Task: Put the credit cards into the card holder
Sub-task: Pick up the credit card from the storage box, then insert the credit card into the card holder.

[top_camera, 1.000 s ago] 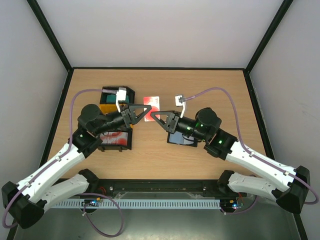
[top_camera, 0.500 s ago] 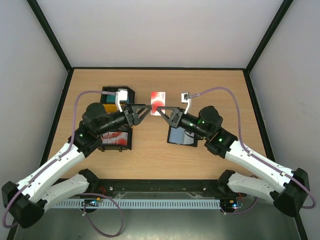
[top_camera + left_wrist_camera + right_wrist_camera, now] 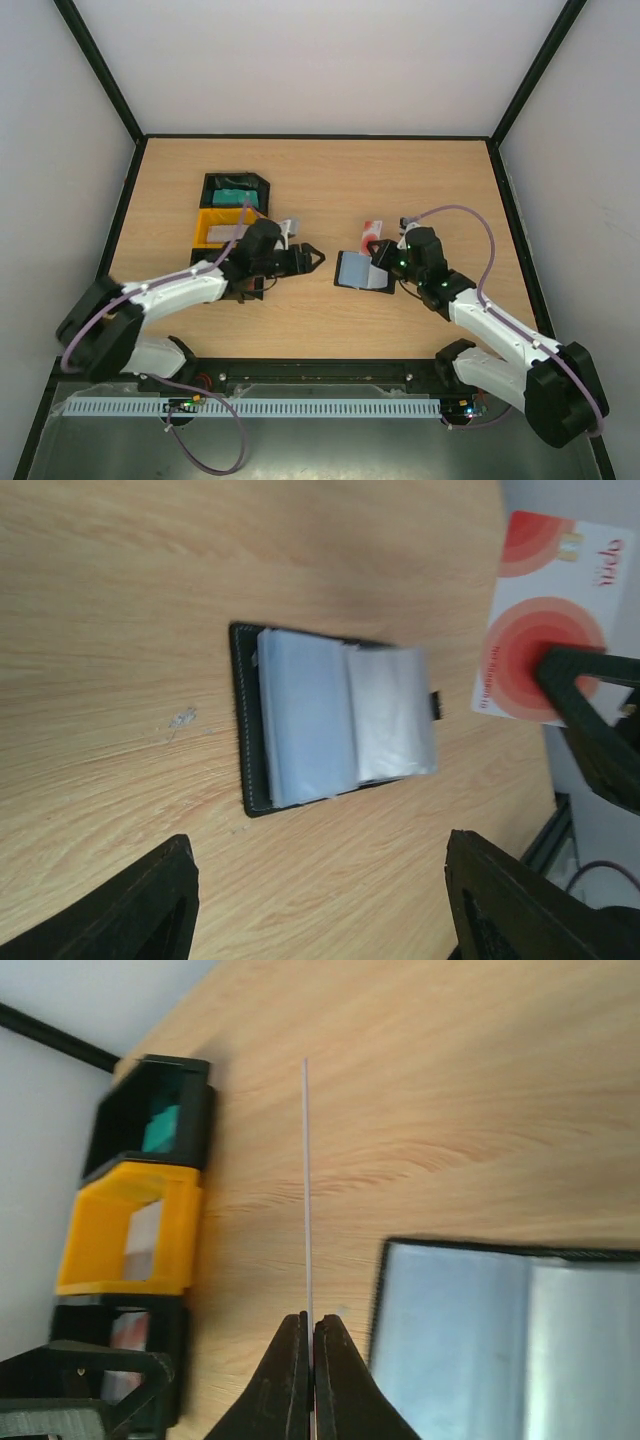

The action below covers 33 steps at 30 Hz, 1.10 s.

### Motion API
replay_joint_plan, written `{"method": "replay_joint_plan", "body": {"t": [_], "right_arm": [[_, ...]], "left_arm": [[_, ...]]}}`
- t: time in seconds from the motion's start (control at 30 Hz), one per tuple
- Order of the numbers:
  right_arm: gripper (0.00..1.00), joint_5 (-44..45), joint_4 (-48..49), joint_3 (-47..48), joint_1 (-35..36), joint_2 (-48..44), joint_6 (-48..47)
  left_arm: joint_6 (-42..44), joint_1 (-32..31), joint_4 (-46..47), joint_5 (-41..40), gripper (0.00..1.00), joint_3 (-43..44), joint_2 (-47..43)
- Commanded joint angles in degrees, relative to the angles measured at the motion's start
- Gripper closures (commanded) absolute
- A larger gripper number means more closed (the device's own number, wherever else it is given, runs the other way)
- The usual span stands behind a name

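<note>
Since a second ago, the red-and-white card (image 3: 306,1180) has been passed over: it is now pinched tight on its edge by the right gripper (image 3: 309,1325), while the left gripper (image 3: 312,258) has been pulled back, jaws let go and empty. The open card holder (image 3: 300,730) is lying flat just beside the card. The card's edge should be lined up with a clear pocket and slid in slowly.
</note>
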Motion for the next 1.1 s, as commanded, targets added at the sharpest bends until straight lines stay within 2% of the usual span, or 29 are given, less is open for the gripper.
{"method": "replay_joint_plan", "body": {"t": [0.0,0.27,0.47,1.07], "right_arm": [[0.98,-0.2,0.1,-3.8,-2.7,-1.0,0.2],[0.98,-2.8,5.9,-11.8,-6.6,-2.1,3.0],[0.98,-7.4,9.9,-14.7,-7.1,-0.1,3.3],[0.98,-11.8,16.6,-18.1,-7.1,5.9,4.5]], "left_arm": [[-0.2,-2.8,0.9,-1.0,0.33,6.4,9.6],[3.8,-4.3,-3.3,-0.8,0.44,16.8,23.1],[9.5,-4.4,-12.0,-1.2,0.49,24.7,29.4],[7.3,-4.4,-15.7,2.3,0.69,25.8,35.9]]}}
